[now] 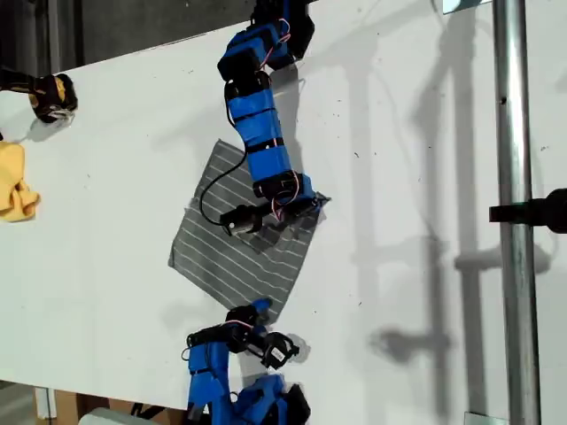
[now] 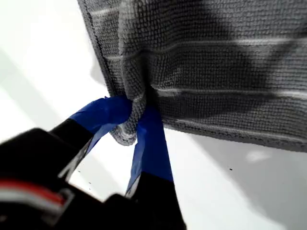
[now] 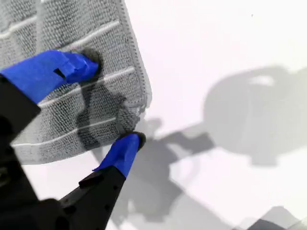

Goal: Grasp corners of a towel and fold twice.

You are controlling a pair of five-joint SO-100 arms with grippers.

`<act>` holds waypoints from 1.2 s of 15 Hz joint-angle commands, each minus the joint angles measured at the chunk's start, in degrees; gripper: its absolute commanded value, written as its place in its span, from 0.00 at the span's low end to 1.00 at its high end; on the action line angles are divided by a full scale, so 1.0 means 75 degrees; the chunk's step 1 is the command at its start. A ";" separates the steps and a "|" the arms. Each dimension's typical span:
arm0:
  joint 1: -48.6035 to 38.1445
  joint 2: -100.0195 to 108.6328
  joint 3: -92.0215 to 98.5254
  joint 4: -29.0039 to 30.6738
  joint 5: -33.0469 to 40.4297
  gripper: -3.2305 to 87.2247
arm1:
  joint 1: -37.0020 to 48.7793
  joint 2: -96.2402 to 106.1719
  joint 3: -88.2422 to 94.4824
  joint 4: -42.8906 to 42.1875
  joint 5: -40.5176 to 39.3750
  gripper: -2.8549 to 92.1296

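The grey white-striped towel (image 1: 239, 239) lies flat on the white table, set like a diamond in the exterior view. My first gripper (image 1: 260, 310) comes in from the exterior view's top. It is shut on the towel's right corner, and the cloth (image 2: 216, 72) is bunched between its blue fingers (image 2: 153, 143). My second gripper (image 1: 306, 208) reaches up from the exterior view's bottom to the towel's lowest corner. Its jaws are open around that corner. One fingertip (image 3: 81, 64) presses on the cloth (image 3: 81, 110); the other fingertip (image 3: 129, 143) sits at the cloth's edge.
A small yellow cloth (image 1: 16, 190) lies at the exterior view's left edge, with a black and yellow object (image 1: 51, 96) above it. A metal pole (image 1: 514, 212) with a black clamp (image 1: 536, 212) runs down the exterior view's right side. Arm shadows fall on the white table (image 1: 416, 133).
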 commanded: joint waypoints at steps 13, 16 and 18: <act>0.0270 0.1816 -0.1148 0.1219 0.0047 0.02 | -0.0176 0.1793 0.0117 -0.0035 -0.0305 0.03; 0.0715 0.2730 -0.1418 0.1219 0.0176 0.02 | -0.0270 0.2520 0.0105 -0.0375 -0.0785 0.03; 0.0996 0.3410 -0.1488 0.0996 0.0141 0.02 | -0.0258 0.2625 0.0129 -0.0422 -0.0914 0.03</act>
